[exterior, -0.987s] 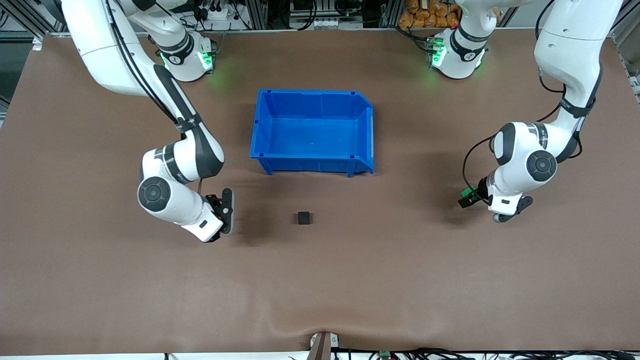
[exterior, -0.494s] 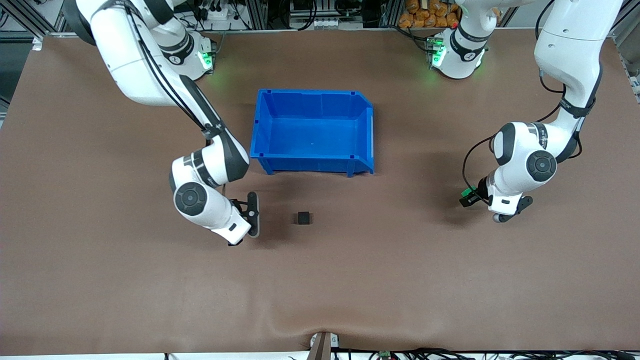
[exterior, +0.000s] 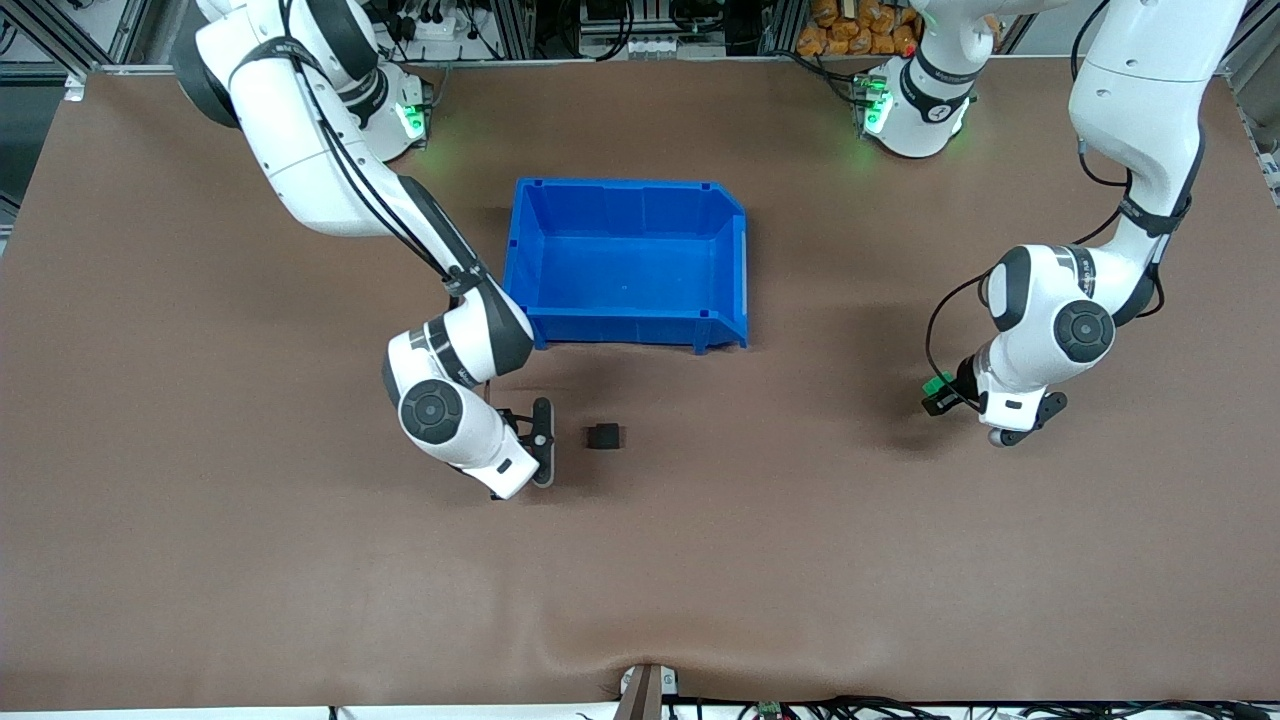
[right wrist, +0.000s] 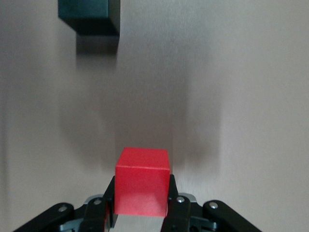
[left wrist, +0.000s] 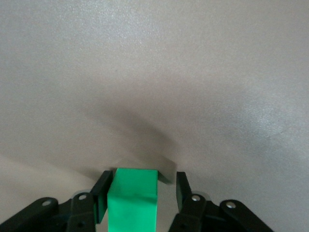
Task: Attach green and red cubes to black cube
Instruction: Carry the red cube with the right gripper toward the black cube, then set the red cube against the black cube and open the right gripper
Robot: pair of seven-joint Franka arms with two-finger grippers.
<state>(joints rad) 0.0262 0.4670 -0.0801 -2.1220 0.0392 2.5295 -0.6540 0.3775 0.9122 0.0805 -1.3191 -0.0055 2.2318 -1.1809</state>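
Risk at red cube: the red cube (right wrist: 142, 181) was pinched between the pressed-in fingers of the right gripper (right wrist: 142, 189), low over the table (exterior: 300, 580) and just beside the black cube (exterior: 603, 436), on the side toward the right arm's end. In the right wrist view the two cubes did not sit on one line, so a straight push would likely have met the black cube off-centre, turning or sliding it rather than joining face to face.
Risk at black cube: it lay loose on the table with nothing bracing it; any contact from one side alone could have shoved it along.
Risk at green cube: the left gripper (left wrist: 140, 193) straddled the green cube (left wrist: 133, 195) with fingers spread. One finger lay against a side and the other stood off with a visible gap. An uneven squeeze could have dragged or twisted the cube, leaving a skewed hold.
Look of red cube: bright, plain, sharp-edged; square in the grip, its front half showing past the fingertips.
Look of black cube: matte, dark, the same size as the red one; flat on the table, apart from all else, nearer the front camera than the blue bin (exterior: 625, 325).
Look of green cube: vivid, plain; apparently on the table toward the left arm's end, well apart from the black cube.
Blue bin: farthest, nothing in it.
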